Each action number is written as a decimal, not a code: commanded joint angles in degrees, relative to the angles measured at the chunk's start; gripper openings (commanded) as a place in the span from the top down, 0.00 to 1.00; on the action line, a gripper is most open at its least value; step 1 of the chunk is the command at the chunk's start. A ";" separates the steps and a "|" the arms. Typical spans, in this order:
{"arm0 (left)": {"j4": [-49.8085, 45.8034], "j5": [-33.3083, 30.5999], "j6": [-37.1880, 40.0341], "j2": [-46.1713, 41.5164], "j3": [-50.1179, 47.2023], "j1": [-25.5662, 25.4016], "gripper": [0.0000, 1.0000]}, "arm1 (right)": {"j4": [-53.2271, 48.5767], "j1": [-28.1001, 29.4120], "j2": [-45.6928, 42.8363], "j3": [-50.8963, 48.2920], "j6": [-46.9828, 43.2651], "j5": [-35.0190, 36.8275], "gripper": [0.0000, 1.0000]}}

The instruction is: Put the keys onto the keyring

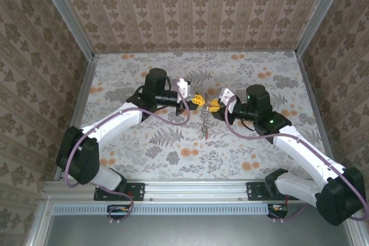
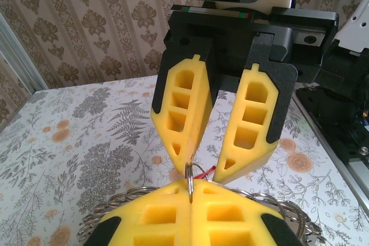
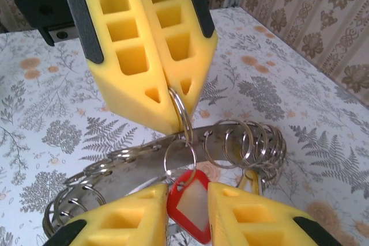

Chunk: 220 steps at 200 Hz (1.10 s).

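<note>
Floral tabletop (image 3: 46, 84) lay below; left end effector (image 3: 173, 108) pinched a ring (image 3: 184, 119), right end effector's (image 3: 187, 191) jaws gaped around the red tag (image 3: 190, 211).

We observe a worktop (image 1: 259, 159) covered with a pale sheet printed with grey ferns and orange blossoms. Three upright panels enclose it: the back wall (image 1: 196, 10), the left wall (image 1: 29, 84) and the right wall (image 1: 346, 73). All three carry the same beige wallpaper, with brown damask motifs set in vertical stripes. We note bare aluminium posts (image 1: 64, 12) at the two rear corners. An aluminium rail (image 1: 190, 188) runs along the near edge, with a grey slotted strip (image 1: 190, 207) just below it. Lighting is even and diffuse across the surface.
</note>
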 commanded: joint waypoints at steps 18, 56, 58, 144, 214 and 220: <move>-1.68 0.38 2.63 -1.91 0.66 -0.31 1.00 | -3.22 0.29 -1.47 3.32 -2.47 0.58 0.74; -3.05 0.42 3.29 -1.87 1.27 -0.58 1.00 | -1.32 0.65 -0.69 4.33 -2.11 -0.60 0.73; -3.08 0.39 3.31 -1.84 1.31 -0.58 1.00 | -1.27 0.65 -0.64 4.38 -2.13 -0.68 0.73; -3.60 0.73 3.46 -1.82 1.82 -0.84 1.00 | -2.70 1.52 2.90 7.13 -4.45 -1.95 0.74; -3.70 0.22 3.41 -2.06 1.91 -0.84 1.00 | -6.11 1.57 1.89 6.62 -6.83 -2.42 0.74; -3.75 0.04 3.46 -1.94 1.97 -0.84 1.00 | -6.34 1.53 1.79 6.62 -7.05 -2.59 0.74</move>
